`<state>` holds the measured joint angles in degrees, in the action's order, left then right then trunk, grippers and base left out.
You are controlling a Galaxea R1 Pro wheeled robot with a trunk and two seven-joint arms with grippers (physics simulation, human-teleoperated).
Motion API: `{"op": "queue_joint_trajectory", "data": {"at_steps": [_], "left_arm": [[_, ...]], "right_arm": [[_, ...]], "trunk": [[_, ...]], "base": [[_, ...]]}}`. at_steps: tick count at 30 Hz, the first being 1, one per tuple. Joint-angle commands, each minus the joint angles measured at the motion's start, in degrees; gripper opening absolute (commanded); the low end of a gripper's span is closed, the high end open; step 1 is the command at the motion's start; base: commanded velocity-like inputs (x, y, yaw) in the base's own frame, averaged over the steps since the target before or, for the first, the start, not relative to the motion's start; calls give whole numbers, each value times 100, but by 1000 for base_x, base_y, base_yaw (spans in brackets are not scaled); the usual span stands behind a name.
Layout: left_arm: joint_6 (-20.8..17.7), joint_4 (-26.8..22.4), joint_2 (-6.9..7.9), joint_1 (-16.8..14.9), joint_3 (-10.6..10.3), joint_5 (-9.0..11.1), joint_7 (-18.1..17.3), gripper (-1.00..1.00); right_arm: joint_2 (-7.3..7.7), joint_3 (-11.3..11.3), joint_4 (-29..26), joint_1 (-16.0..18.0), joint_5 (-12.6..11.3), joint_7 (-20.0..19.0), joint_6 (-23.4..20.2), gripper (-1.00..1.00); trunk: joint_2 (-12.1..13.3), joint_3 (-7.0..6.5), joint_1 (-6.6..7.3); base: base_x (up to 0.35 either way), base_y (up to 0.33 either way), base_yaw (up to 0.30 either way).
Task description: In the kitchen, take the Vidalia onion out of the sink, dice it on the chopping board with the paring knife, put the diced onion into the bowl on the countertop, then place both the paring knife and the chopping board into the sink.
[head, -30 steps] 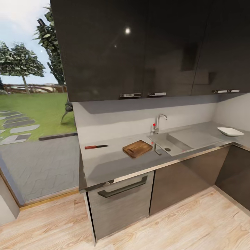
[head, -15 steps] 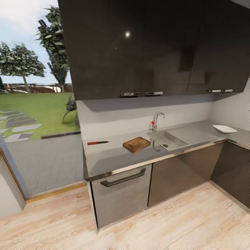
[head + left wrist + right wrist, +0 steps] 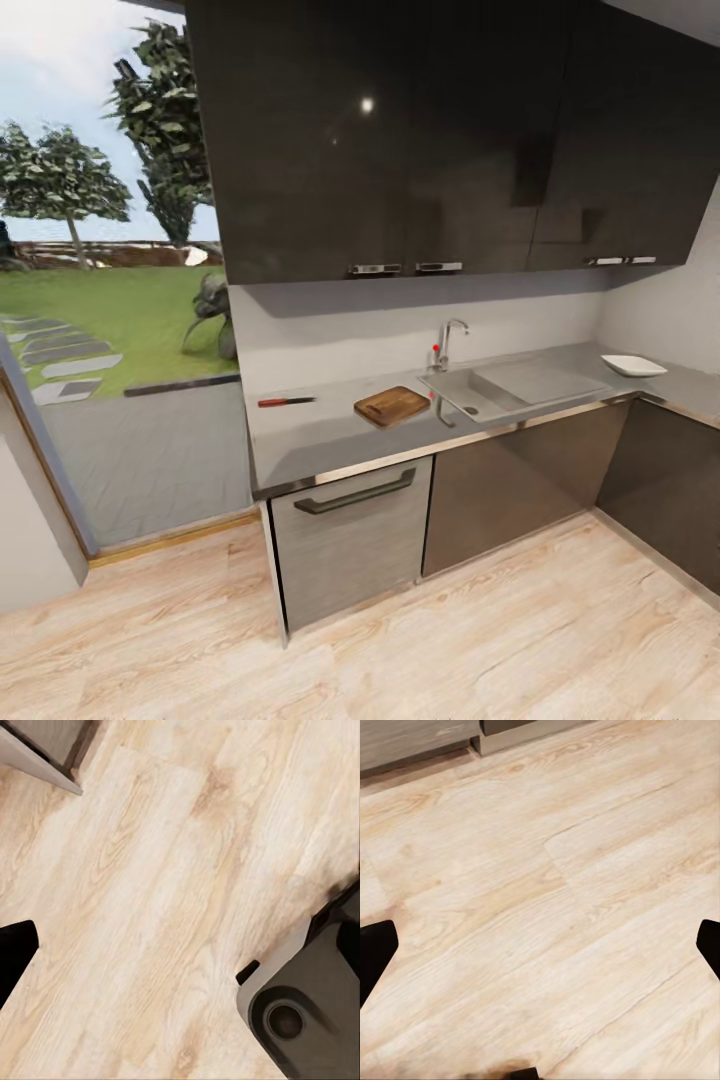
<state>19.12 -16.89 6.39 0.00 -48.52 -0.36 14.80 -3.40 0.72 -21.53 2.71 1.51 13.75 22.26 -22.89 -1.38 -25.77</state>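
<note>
- Backing off is what the camera has done since a second ago: the whole kitchen sits smaller and farther away now, with more wooden floor (image 3: pixel 480 640) in front. That is the view shifting; the things on the table have not budged among themselves.
- On the grey table (image 3: pixel 320 440) the paring knife (image 3: pixel 286 402) lies flat, red handle toward the window end and blade pointing along the table toward the chopping board (image 3: pixel 392 406).
- Just beyond the board is the sink (image 3: pixel 500 385) with its tap (image 3: pixel 447 343); from here I cannot see an onion in the basin.
- Well past the sink, near the corner, rests the white bowl (image 3: pixel 633 365).
- Both wrist cameras look straight down at floorboards, so the arms hang low, well apart from the table.
- Left claw (image 3: pixel 180 945): dark tips at both the left and right edges of the picture, so it is spread wide open. Right claw (image 3: pixel 540 945): dark fingers (image 3: pixel 375 949) at both edges, spread wide with nothing between.
- My read: the sink lies ahead and to the right, so the right arm looks nearer, once the base rolls close again.
</note>
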Motion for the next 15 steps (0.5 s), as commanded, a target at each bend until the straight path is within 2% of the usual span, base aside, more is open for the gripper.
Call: {"op": "queue_joint_trajectory", "data": {"at_steps": [1,3,4,6,7,8,9,10,11,12,14,15], "left_arm": [[-37,-169,4,0,-41,-5,348,100],[-124,-364,4,0,-39,-6,709,100],[-308,-593,4,0,-35,-7,1075,100],[-612,-871,3,0,-32,-7,1381,100],[-1023,-1221,8,0,-30,-10,1588,100],[-1251,-1424,16,0,-29,-13,1660,100],[-1490,-1645,31,0,-26,-19,1717,100],[-1990,-2153,105,0,-19,-34,1787,100],[-2691,-2999,277,-4,-9,-68,1782,100],[-3077,-3565,380,-6,-6,-107,1691,100],[-3422,-4117,477,-7,-2,-170,1537,100],[-3753,-4657,573,-7,24,-273,1336,100]], "right_arm": [[-3,7,13,1,16,20,15,100],[-3,7,18,1,16,18,15,100],[-3,7,21,1,16,18,15,100],[-3,7,23,1,16,18,15,100],[-3,7,26,1,16,18,15,100],[-3,7,26,1,16,19,15,100],[-3,7,26,1,16,20,15,100],[-3,7,29,1,16,21,15,100],[-3,7,32,1,16,19,15,100],[-3,7,33,1,16,17,15,100],[-3,7,34,1,16,17,15,100],[-3,7,34,1,16,19,15,100]], "trunk": [[-3,1,-2],[-3,1,-2],[-3,1,-2],[-3,1,-2],[-3,1,-2],[-3,1,-2],[-3,1,-2],[-3,1,-2],[-3,1,-2],[-3,1,-2],[-3,1,-2],[-3,1,-2]], "base": [[-17,0,0],[-12,0,0],[-7,0,0],[-5,0,0],[-3,0,0],[-2,0,0],[-2,0,0],[-1,0,0],[0,0,0],[0,0,0],[0,0,0],[0,0,0]]}}
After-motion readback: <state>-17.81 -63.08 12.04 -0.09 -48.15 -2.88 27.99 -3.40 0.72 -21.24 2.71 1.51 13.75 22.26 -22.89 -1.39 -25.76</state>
